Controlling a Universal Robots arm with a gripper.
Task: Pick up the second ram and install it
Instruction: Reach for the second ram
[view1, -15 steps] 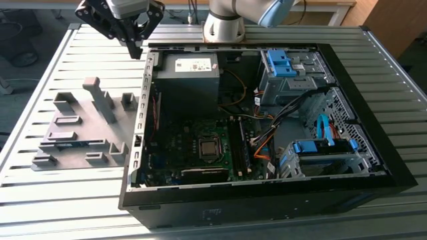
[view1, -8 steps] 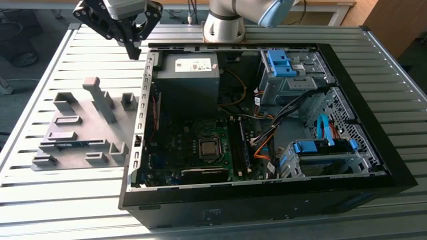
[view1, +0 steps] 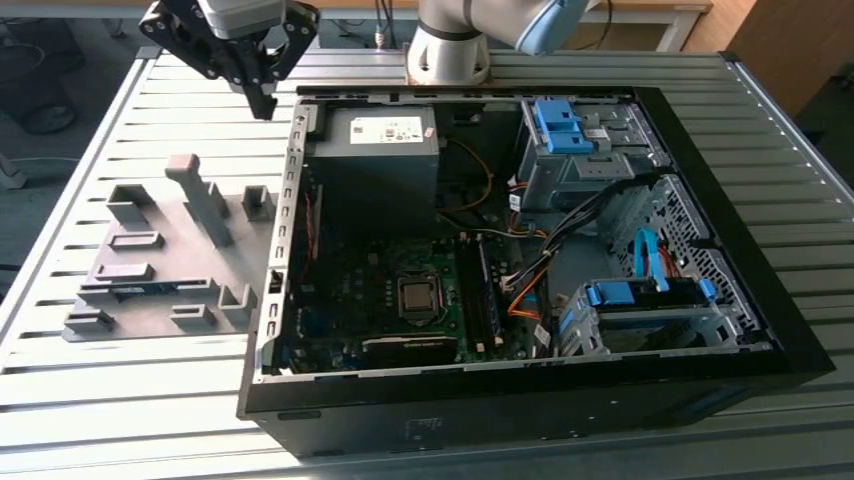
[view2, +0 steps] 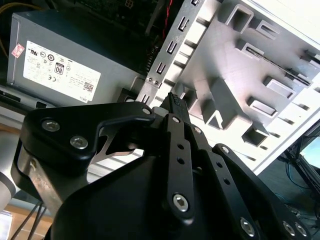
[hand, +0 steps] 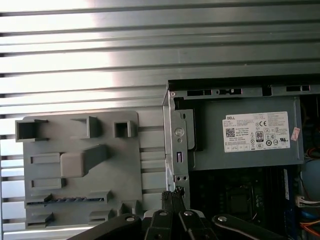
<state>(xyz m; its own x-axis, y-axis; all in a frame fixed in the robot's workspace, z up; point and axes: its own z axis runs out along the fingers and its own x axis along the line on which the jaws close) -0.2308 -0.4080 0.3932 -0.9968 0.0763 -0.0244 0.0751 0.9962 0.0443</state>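
Observation:
The second ram (view1: 144, 288) (hand: 65, 200) is a thin blue-teal stick lying on edge in a slot of the grey fixture (view1: 174, 255) (hand: 120, 170) (view2: 225, 50), on the exterior view's left, beside the computer case. My black gripper (view1: 263, 102) (hand: 172, 193) (view2: 173, 100) hangs above the slatted table, past the fixture's far end and by the case's back corner. It is well away from the ram. Its fingertips are pressed together with nothing between them.
The open black computer case (view1: 534, 405) fills the middle, with a grey power supply (view1: 378, 150) (hand: 245, 140) (view2: 65, 60), a motherboard carrying a green memory stick (view1: 477, 300), and blue-tabbed drive bays (view1: 641, 300). The arm's base (view1: 447, 55) stands behind the case. Grey blocks rise from the fixture.

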